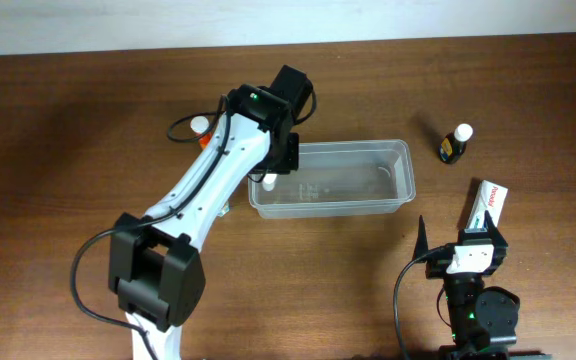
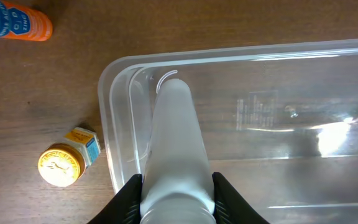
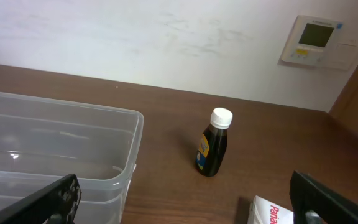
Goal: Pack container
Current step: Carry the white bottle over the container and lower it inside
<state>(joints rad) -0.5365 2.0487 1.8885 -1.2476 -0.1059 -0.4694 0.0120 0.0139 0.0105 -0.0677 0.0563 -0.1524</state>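
White bottle clenched in left gripper over container (just inside left rim) | right gripper released wide

Probably an office: wall thermostat, wooden table.

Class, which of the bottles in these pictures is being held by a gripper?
The frosted white bottle, clamped in the left gripper, pointing into the container; the dark white-capped bottle and the orange bottle sit free on the table.
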